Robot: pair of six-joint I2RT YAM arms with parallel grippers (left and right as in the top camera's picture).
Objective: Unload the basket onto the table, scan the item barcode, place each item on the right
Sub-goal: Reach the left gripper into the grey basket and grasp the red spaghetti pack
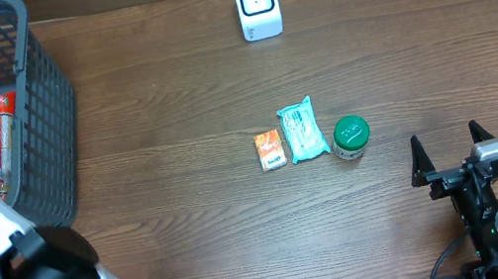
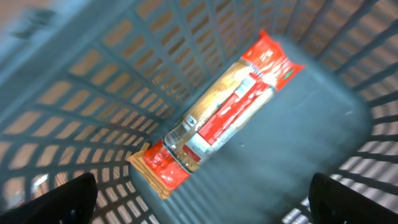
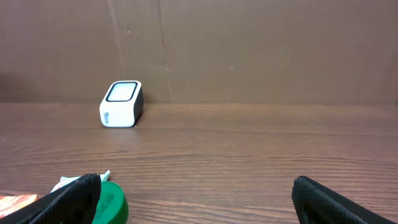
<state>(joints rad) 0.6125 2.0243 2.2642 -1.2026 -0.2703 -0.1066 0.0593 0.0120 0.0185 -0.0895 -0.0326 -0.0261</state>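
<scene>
Red-and-clear long packet [image 2: 211, 118] — looks like dry noodles — lies flat on the floor of the grey basket [image 1: 49, 111], straight under the left hand [image 2: 205, 202], not touched. Left hand's fingers are spread wide, nothing between them. Right hand [image 1: 452, 155] is also spread wide and empty, over bare desk [image 1: 188, 199]. Ahead of it and to its left is a row — green-lidded jar [image 1: 351, 137] nearest, then teal packet [image 1: 304, 130], then orange packet [image 1: 271, 149]. White scanner [image 1: 258, 5] stands well beyond that row, far ahead-left of the right hand, well apart from the left hand.
</scene>
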